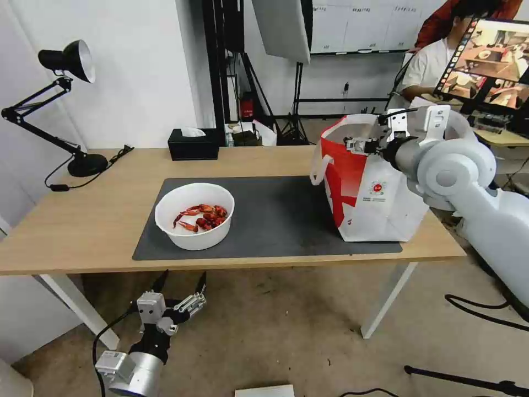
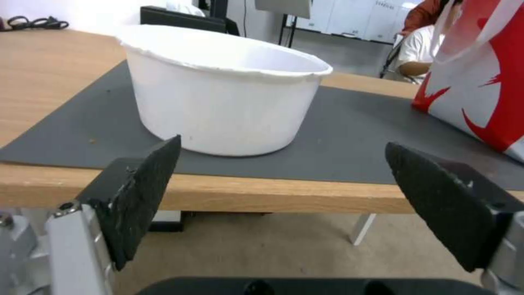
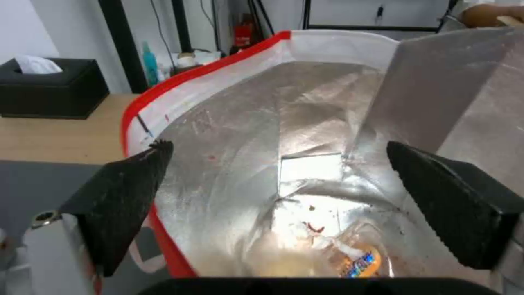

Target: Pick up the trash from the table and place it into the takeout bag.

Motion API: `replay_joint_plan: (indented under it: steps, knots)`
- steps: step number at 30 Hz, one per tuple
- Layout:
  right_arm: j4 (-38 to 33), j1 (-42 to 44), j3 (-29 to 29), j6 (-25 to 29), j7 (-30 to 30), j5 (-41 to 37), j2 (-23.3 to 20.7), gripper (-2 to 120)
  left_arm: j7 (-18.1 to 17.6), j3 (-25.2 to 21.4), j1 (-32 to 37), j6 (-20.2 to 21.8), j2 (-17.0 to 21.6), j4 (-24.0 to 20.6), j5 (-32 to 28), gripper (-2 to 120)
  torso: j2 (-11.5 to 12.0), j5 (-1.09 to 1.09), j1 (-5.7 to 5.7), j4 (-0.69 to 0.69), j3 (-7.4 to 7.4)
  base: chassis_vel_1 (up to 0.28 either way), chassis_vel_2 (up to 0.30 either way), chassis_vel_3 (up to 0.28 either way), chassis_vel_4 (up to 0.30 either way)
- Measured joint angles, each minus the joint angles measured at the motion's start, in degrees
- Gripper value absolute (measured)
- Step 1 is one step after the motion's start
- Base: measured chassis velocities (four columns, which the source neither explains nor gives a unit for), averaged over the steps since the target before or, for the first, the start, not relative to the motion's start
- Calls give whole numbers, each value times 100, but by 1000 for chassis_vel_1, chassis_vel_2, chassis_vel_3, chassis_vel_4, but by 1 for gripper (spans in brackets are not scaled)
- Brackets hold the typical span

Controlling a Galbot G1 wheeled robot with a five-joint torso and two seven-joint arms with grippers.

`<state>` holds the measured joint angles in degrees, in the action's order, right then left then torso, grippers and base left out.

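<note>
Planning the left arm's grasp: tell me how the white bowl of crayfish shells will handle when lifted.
The white bowl looks thin-walled with a slightly ragged rim, so it would probably flex if squeezed. Only a few shells lie inside, so it is likely light. Open-topped, it could spill if tilted.

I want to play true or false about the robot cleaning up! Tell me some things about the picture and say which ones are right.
1. The white bowl holds red crayfish shells. True.
2. The bowl sits inside the takeout bag. False: it stands on the dark mat on the table.
3. The right end effector is open over the bag's mouth. True.
4. The left end effector grips the bowl. False: it is open, below the table's front edge, apart from the bowl.
5. The bag's lining is silver foil. True.
6. The black tissue box is in the bag. False: it stands at the table's far edge.
</note>
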<state>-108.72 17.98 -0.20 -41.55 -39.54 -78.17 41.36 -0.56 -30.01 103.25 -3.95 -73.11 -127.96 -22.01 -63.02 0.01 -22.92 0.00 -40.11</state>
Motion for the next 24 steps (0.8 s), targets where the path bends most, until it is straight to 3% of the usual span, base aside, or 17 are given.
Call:
replay_joint_plan:
  steps: [8,11,15,17,19,24]
  knots:
    - [-111,161,48,88,49,377,18,100,1,0,0,0,13,-14,-1,100,0,-1,0,0,0,0,0,0,0]
    - [-176,304,108,436,214,699,23,100,1,3,0,0,6,-14,-1,100,0,-1,0,0,0,0,0,0,0]
    - [-503,798,400,1448,753,1204,-19,100,5,12,0,0,-11,-14,-2,100,0,-1,0,0,0,0,0,0,0]
    - [-564,924,459,1695,869,1294,-32,100,5,12,-2,0,-10,-14,-2,100,0,-2,0,0,0,0,0,0,0]
    - [-857,1705,849,2651,1513,1697,-62,100,7,13,-13,0,5,-17,-16,100,0,-1,0,0,0,0,0,0,0]
    - [-1250,2648,1271,3255,1950,1970,-75,100,9,20,-39,-4,4,-17,-20,100,0,1,0,-1,1,0,0,0,0]
